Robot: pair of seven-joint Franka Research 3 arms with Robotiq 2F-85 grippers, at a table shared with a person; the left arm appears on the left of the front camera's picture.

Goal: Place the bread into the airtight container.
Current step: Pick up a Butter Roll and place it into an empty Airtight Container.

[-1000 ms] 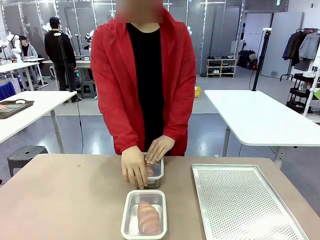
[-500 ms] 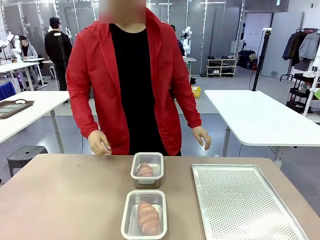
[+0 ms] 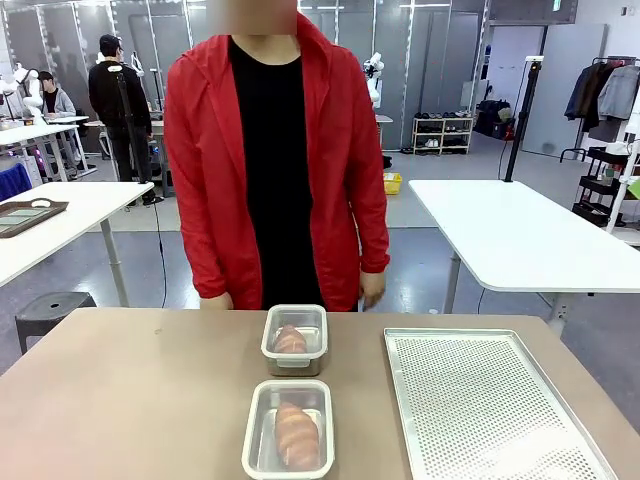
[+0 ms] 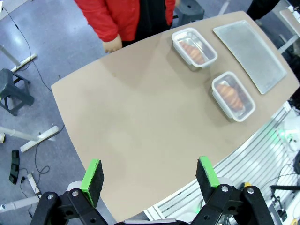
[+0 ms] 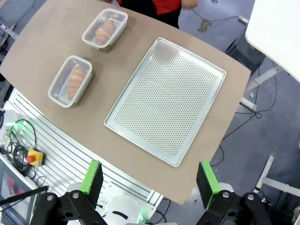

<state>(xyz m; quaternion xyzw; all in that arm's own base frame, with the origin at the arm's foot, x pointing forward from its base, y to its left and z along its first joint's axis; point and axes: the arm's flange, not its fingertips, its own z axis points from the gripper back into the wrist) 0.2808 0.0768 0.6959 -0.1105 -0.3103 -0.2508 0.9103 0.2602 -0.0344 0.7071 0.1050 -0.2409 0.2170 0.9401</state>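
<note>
Near container: we are seeing a clear airtight container (image 3: 288, 429) sitting on the brown tabletop (image 3: 130, 400) near the robot's edge, with a piece of bread (image 3: 297, 434) lying lengthwise inside it.
Far container: we are noting a second airtight container (image 3: 295, 338) standing just beyond the first, toward the person, also holding bread (image 3: 289, 340) (whether a lid is sitting on either one, we cannot tell).
Tray: we are finding a perforated metal tray (image 3: 480, 400) lying flat to the right of both containers, apart from them.
Person: we are watching a person in a red jacket (image 3: 275, 160) standing at the far edge, hands hanging at the sides, one hand (image 3: 372, 288) showing at the right hip.
Left gripper: we are looking down from the left gripper (image 4: 150, 176), high above the tabletop, its jaws spreading wide and gripping nothing.
Right gripper: we are seeing the right gripper (image 5: 149, 180) hovering high over the tray's side, its jaws standing wide apart and holding nothing.
</note>
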